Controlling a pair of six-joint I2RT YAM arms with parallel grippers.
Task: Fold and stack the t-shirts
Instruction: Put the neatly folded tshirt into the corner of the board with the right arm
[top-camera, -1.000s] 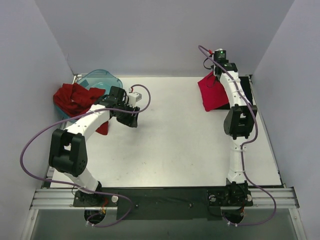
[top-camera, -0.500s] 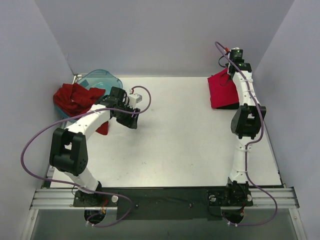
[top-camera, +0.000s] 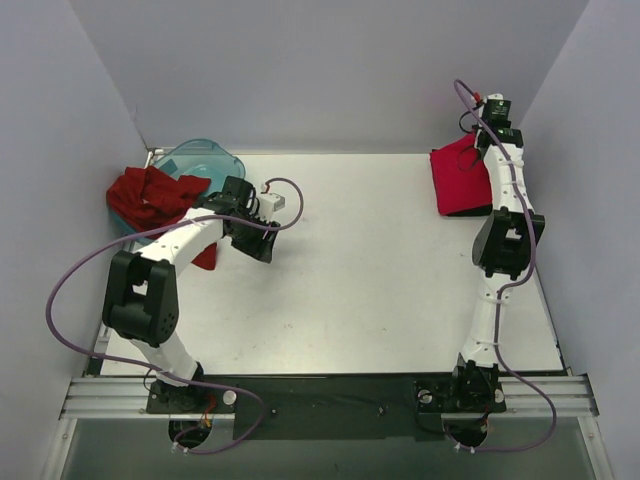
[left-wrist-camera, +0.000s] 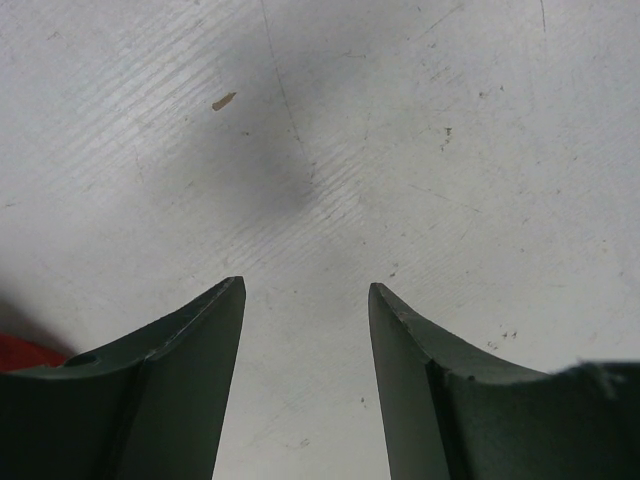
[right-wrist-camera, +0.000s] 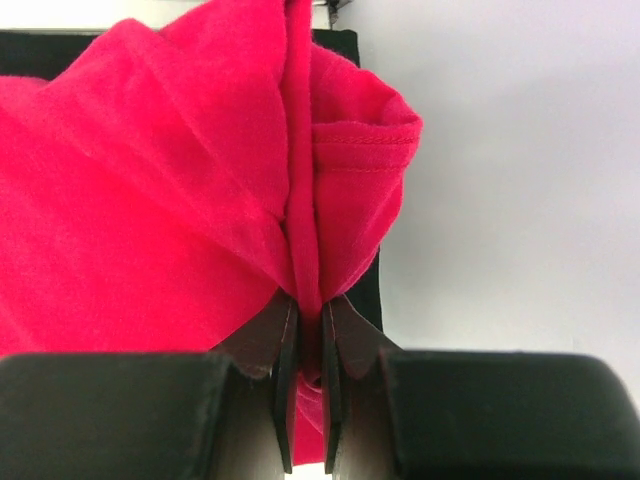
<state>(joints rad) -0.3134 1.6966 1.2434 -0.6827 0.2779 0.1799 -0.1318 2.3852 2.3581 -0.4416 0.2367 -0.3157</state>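
Jaws of the left gripper (left-wrist-camera: 305, 290) stand spread apart over the scuffed white table (top-camera: 370, 290), just right of the teal tub (top-camera: 208, 158) and a little nearer. Over the tub's near-left rim the brick-red t-shirt (top-camera: 148, 196) hangs crumpled. Far across the table from the tub, by the right back corner, the right gripper (right-wrist-camera: 308, 312) has its jaws pinched on a fold of the crimson-pink t-shirt (right-wrist-camera: 150, 200), which lies over a black t-shirt (top-camera: 468, 211), only its dark edge showing.
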